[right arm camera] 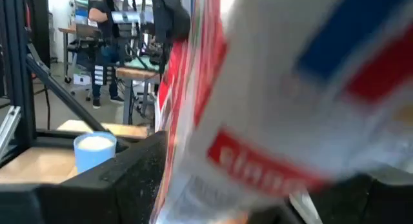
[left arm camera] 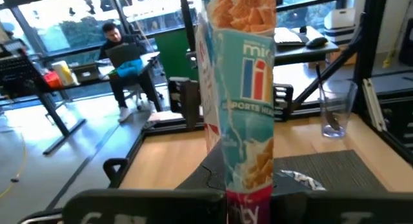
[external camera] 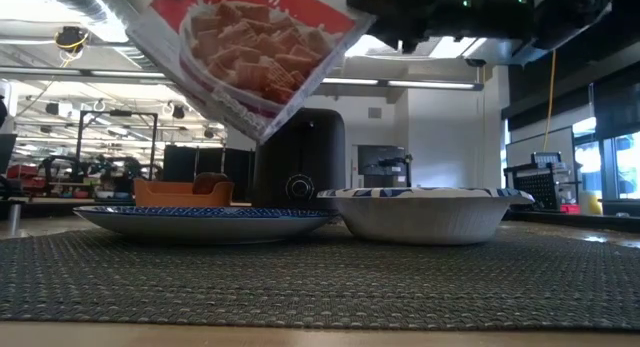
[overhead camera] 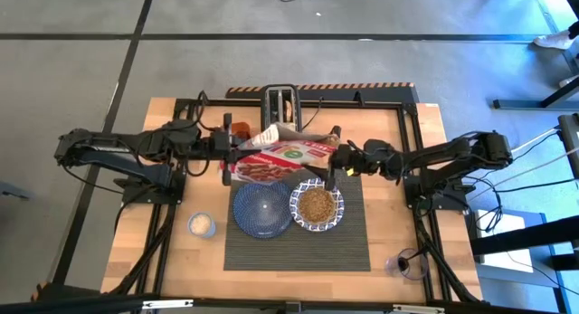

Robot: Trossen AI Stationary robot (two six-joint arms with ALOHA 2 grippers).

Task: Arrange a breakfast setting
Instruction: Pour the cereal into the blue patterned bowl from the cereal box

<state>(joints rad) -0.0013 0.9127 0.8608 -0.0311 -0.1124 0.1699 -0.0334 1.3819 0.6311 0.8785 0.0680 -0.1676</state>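
Observation:
A red-and-white cereal bag (overhead camera: 282,157) hangs in the air between my two grippers, over the far edge of the dark grey ribbed placemat (overhead camera: 298,246). On the mat stand the round dark blue plate (overhead camera: 261,209) and the blue-and-white bowl (overhead camera: 317,206), which holds brown cereal. My left gripper (overhead camera: 226,162) is shut on the bag's left end. My right gripper (overhead camera: 333,165) is closing on its right end. A glass (overhead camera: 407,262) with a metal thing in it (left arm camera: 332,114) stands at the near right. No bagel or jar shows plainly. My left gripper pinches the bag's left end at its narrow pale blue side (left arm camera: 248,179) between its two fingers, coming level from the table's left. The bag is lifted clear and tilted, one corner pointing down (external camera: 255,132) above the plate. My right gripper is closing on the bag's right end (right arm camera: 213,166), coming level from the table's right. One dark finger (right arm camera: 129,179) lies against a broad face of the bag. The bag fills that view, so the exact part does not show.
The black toaster (overhead camera: 281,103) stands at the far edge behind the bag, the orange tub (overhead camera: 240,128) to its left with something brown in it (external camera: 210,182). A small cup with white contents (overhead camera: 201,225) stands left of the mat. People sit beyond the table.

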